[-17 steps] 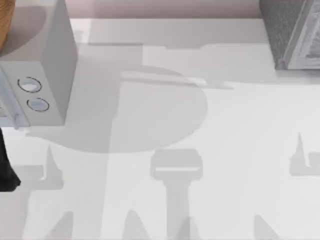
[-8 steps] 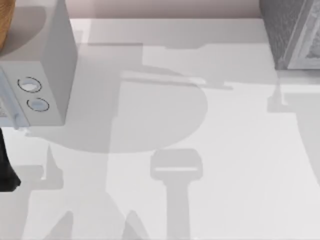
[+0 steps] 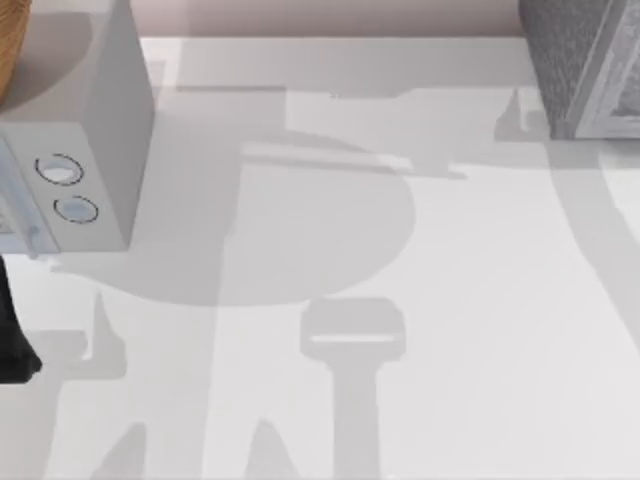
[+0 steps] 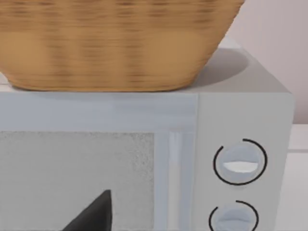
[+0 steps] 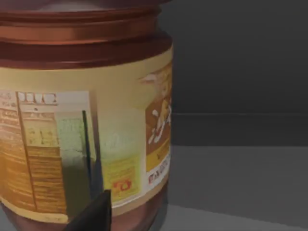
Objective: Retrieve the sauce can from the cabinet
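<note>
The sauce can [image 5: 82, 130] stands upright very close in the right wrist view, with a dark red rim band and a tan-orange label. It sits on a grey floor with dark walls behind it. A dark tip of my right gripper [image 5: 94, 216] shows just in front of the can's base. The cabinet [image 3: 585, 65], dark grey and speckled with a lighter framed front, stands at the table's far right corner. My left arm [image 3: 12, 340] is parked at the left edge, and a dark tip of its gripper [image 4: 94, 214] faces the white box.
A smooth white box [image 3: 85, 130] with two round dials [image 4: 239, 161] stands at the far left, with a woven basket [image 4: 115, 43] on top. An arm's shadow runs up the right side of the white table [image 3: 470, 300] to the cabinet.
The right arm's shadow has travelled up the table's right side, from mid-height to the cabinet's front corner. The left arm has stayed still.
</note>
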{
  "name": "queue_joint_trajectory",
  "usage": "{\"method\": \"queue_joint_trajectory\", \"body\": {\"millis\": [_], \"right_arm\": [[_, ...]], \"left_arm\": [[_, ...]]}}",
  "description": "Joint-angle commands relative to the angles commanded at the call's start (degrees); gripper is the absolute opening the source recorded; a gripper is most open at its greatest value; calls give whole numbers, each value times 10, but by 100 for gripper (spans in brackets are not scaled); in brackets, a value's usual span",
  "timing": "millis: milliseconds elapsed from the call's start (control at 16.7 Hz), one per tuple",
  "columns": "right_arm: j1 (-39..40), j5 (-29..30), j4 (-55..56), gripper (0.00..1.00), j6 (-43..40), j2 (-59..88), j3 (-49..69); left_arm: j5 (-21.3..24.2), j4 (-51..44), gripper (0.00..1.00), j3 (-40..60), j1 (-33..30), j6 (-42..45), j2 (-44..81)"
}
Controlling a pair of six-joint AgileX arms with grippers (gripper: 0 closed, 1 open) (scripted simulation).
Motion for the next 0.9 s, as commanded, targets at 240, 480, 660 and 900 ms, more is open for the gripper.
{"method": "queue_joint_trajectory", "body": {"millis": [240, 480, 660, 900], "right_arm": [[6, 5, -9, 100, 0, 34, 50], [4, 5, -8, 100, 0, 32, 48], [24, 26, -4, 100, 2, 39, 52], [91, 97, 9, 100, 0, 61, 60]], "left_arm": [[0, 0, 100, 0, 0, 0, 0], [0, 0, 100, 0, 0, 0, 0], [0, 0, 100, 0, 0, 0, 0], [0, 0, 100, 0, 0, 0, 0]]}}
